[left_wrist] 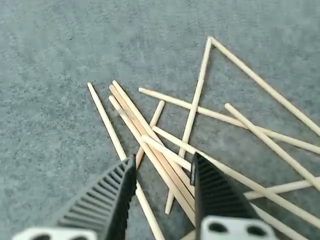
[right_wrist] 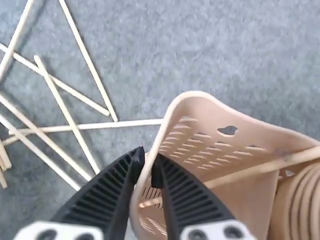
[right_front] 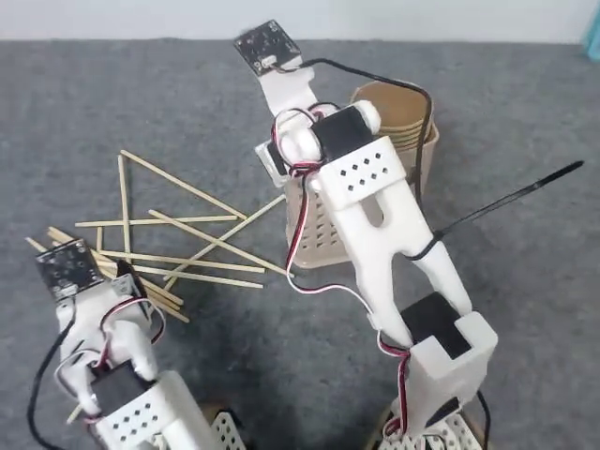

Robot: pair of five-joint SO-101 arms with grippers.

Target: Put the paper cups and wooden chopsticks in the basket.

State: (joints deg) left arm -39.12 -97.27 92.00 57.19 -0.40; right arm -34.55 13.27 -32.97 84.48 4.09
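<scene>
Grey carpeted table [right_front: 525, 309] underneath, two white arms over it. The right arm [right_front: 375, 225] stretches across the middle and the left arm [right_front: 122, 375] sits at the near left corner. One basket [right_front: 319, 234] stands mid-table, beige, with slotted walls, partly under the right arm. The right gripper [right_wrist: 147, 160] is clenched on its rim [right_wrist: 175, 107], one black finger outside the wall and one inside, with the wall pinched between them. One nested stack of paper cups [right_front: 394, 117] stands inside the basket at its far right side. Several rims show one inside another, and the wrist camera catches their ribbed sides [right_wrist: 300, 200], but the exact number of cups can't be told. One wooden chopstick [right_wrist: 250, 170] already lies inside the basket, slanting across toward the cups. The other chopsticks [right_front: 178, 220] are scattered loose on the table to the left of the basket, at least ten of them, too crossed and overlapped for an exact count, and one tip reaches the basket's base. The left gripper [left_wrist: 164, 162] hangs over the near end of that scatter [left_wrist: 240, 120], jaws part open and grasping nothing, sticks lying on the carpet below the gap.
</scene>
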